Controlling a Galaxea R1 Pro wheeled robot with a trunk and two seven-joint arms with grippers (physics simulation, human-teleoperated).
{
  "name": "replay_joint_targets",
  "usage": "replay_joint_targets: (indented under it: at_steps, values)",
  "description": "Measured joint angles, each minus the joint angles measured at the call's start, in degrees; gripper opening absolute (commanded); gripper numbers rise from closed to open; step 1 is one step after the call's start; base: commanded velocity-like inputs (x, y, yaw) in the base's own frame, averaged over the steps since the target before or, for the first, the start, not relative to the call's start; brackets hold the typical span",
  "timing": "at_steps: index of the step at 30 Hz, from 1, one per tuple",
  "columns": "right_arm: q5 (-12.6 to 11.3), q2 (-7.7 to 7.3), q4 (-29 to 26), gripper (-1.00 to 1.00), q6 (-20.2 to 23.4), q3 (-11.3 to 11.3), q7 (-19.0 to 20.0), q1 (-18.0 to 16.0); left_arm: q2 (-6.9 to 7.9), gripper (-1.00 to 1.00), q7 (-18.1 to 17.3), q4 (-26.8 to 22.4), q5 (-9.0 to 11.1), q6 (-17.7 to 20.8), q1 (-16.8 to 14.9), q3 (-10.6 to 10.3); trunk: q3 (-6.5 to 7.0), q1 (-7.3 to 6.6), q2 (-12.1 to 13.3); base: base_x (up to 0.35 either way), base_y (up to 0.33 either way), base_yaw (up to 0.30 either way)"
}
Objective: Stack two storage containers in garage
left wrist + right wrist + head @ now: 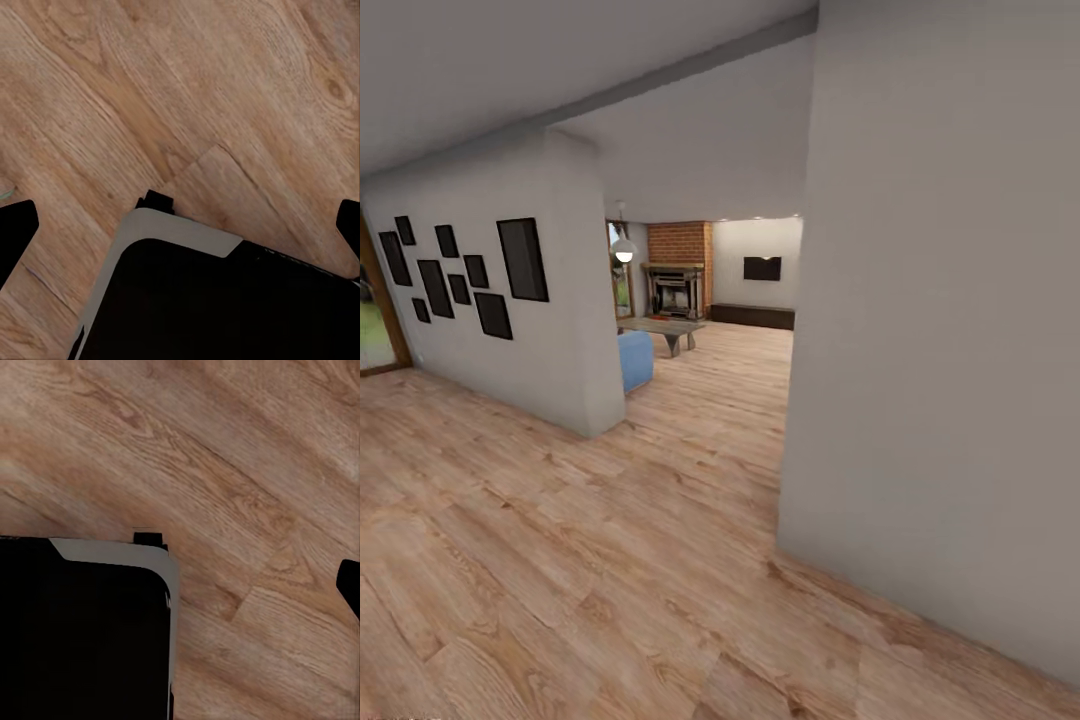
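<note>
We roll down the hall toward the living room (700, 290).

We see no storage containers yet, so we cannot say where they sit. Far ahead, past the white wall (930, 380), we see a blue sofa (636, 360), a grey low table (665, 328), a brick fireplace (678, 270) and a black TV (762, 268). We guess the bins are stiff and light, with smooth, slippery walls, so holding the rim on two sides should work best. The left gripper (180, 225) points down at the wood plank floor (225, 90), its dark fingertips (16, 229) spread wide, with nothing between them. The right gripper points down too. We see one fingertip (349, 581), so we cannot tell how wide it is.
</note>
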Motion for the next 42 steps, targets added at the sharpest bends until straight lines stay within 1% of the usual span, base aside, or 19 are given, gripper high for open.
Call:
replay_joint_targets:
  at_steps: [19,24,42]
  values:
    - [0.00,0.00,0.00,1.00,0.02,0.00,0.00,0.00,0.00,1.00,-0.02,0.00,0.00,0.00,-0.01,0.00,0.00,0.00,0.00,0.323,0.000,0.273]
    - [0.41,-0.08,-0.01,1.00,0.01,0.15,0.70,0.01,0.00,1.00,-0.01,0.01,0.00,0.00,-0.03,0.00,0.00,0.00,0.00,0.323,0.000,0.033]
    - [0.76,0.05,-0.02,1.00,-0.08,0.37,0.70,0.01,0.00,1.00,-0.01,0.01,-0.01,0.00,-0.03,0.00,0.00,0.00,0.00,0.323,0.000,0.001]
